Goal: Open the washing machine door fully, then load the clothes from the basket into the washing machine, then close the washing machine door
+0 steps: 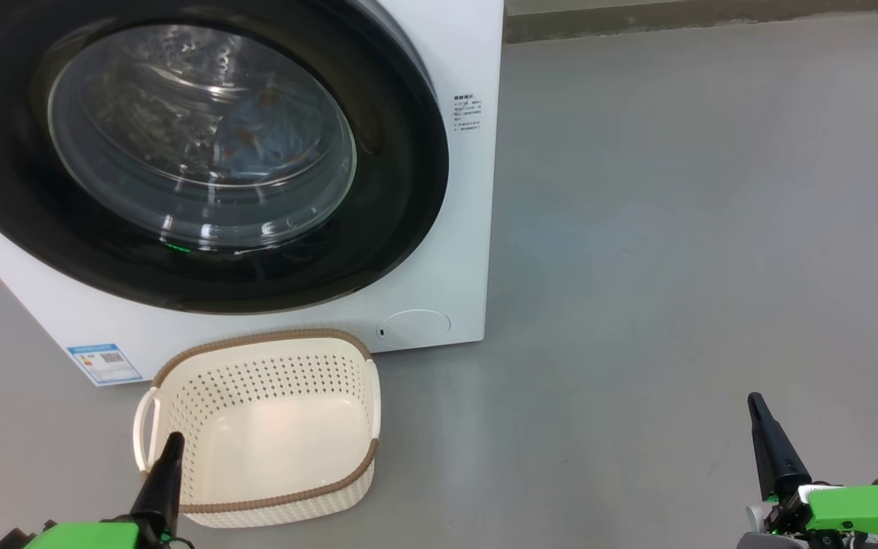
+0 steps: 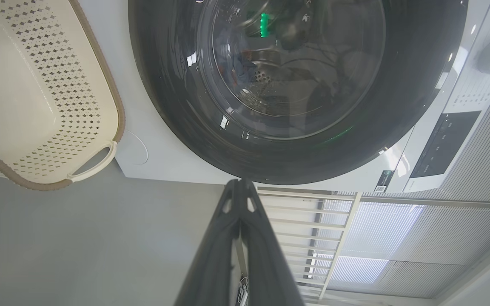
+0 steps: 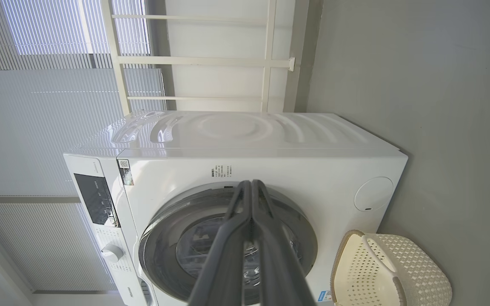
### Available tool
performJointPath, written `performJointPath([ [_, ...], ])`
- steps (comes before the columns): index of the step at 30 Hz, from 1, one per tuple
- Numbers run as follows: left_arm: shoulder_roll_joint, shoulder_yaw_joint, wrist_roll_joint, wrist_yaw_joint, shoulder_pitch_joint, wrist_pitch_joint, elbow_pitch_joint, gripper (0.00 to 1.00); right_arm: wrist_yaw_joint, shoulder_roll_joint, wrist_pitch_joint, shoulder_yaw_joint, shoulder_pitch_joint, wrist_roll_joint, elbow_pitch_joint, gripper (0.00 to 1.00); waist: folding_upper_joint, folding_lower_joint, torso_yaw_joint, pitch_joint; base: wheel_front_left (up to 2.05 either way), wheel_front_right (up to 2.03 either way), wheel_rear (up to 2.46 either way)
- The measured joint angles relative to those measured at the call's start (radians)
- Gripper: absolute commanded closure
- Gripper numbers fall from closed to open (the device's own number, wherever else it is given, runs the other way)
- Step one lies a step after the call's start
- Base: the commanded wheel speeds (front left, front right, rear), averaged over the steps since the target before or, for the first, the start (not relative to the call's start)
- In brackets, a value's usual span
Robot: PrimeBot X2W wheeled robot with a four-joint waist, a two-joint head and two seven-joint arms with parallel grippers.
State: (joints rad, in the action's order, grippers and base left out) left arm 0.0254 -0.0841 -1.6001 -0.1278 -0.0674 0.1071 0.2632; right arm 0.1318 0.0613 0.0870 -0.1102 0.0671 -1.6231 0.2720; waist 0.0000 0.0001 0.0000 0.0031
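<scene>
While the left gripper (image 1: 174,438) and right gripper (image 1: 754,399) sit pressed together, empty, the clothes (image 1: 256,131) blur behind the washing machine door (image 1: 397,198).

Lit brightly and evenly by cool, soft daylight. Blown almost to white at the backlit blinds (image 3: 58,106) in the right wrist view, with a pale sheen across the top of the washing machine (image 3: 249,131). Speckled with small hard highlights and a green glint on the glass of the washing machine door (image 1: 203,137), its glossy black rim mirroring the room. Shadowed only faintly and softly on the grey floor (image 1: 675,229) around the basket (image 1: 264,427). Sharp in the head view; stretched by wide-angle perspective in both wrist views.
</scene>
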Motion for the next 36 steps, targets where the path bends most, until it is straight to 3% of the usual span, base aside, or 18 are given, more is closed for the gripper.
performJointPath([
  [36,0.001,0.000,0.000,0.000,0.000,0.000,0.001,1.00,0.000,-0.003,0.008,-0.005,0.000,0.000,0.000,1.00,0.0000,-0.0001,0.000,0.000,0.00,0.00,0.00],
])
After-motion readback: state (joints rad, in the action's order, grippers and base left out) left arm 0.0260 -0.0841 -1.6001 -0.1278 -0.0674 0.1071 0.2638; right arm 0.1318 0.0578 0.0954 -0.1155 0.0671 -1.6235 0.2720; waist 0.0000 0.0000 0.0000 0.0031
